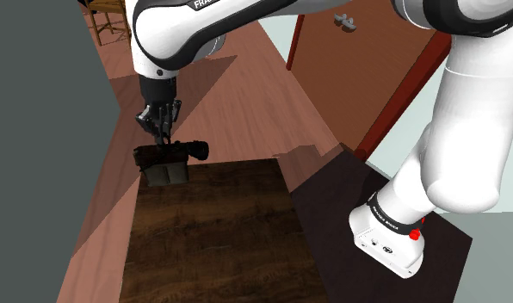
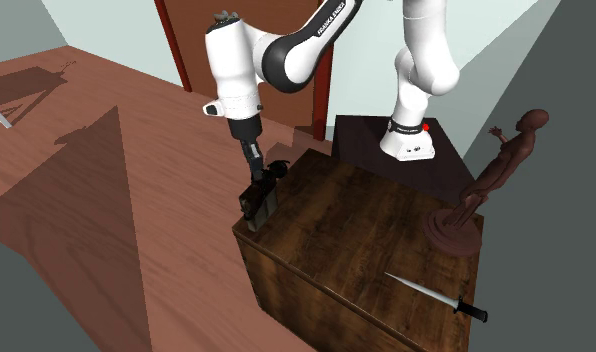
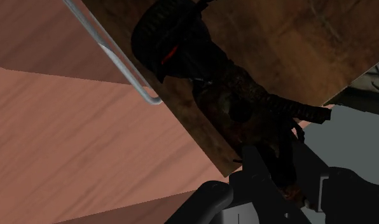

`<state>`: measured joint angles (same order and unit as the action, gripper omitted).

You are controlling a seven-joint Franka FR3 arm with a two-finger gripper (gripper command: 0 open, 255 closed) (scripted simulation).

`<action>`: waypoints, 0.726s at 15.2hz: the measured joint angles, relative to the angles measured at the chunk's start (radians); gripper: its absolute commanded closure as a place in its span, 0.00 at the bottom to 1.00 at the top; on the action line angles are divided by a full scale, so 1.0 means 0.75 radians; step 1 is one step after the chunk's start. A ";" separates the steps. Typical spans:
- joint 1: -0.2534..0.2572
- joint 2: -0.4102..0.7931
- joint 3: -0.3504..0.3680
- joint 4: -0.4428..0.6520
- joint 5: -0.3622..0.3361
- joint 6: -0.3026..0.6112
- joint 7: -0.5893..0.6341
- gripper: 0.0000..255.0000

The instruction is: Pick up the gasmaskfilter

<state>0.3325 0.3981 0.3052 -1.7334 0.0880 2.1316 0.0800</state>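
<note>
Dark, nearly black, the stand (image 1: 332, 194) sits nearest in the shoulder view, at lower right, and carries the white base of the arm (image 1: 388, 232). Just beside it, toward that view's left, is the worktop (image 1: 220, 232), a box-like cabinet with a dark-stained wood grain.

In the second exterior view, a dagger (image 2: 426, 290) with a silver blade and black hilt lies on the worktop near the corner closest to that camera. A little beyond it stands a reddish-brown figurine (image 2: 491, 180), a slim figure with one arm held out, on a round base.

The gasmaskfilter (image 1: 182, 155) is at the worktop's corner farthest from the stand. It is a black and dark-olive bundle with a round canister, and part of it reaches past the edge. Whether it rests there or hangs cannot be told.

The gripper (image 1: 163, 133) comes down from above and meets the top of the bundle. It is black against black, so I cannot tell whether it is clamped on the thing or only touching it.

In the wrist view a grey bar handle (image 3: 112, 51) runs along the cabinet's side, just beside the dark mass.

Beyond lie the reddish plank floor (image 1: 237, 95) and then a red-brown door (image 1: 358, 69) in a pale wall.
</note>
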 measured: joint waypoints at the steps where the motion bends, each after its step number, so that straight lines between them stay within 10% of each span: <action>1: -0.001 -0.001 0.000 -0.002 0.001 0.001 -0.001 1.00; 11: -0.007 -0.059 0.006 0.080 0.010 -0.139 0.011 1.00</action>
<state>0.3270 0.3541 0.3094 -1.6737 0.0955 2.0273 0.0882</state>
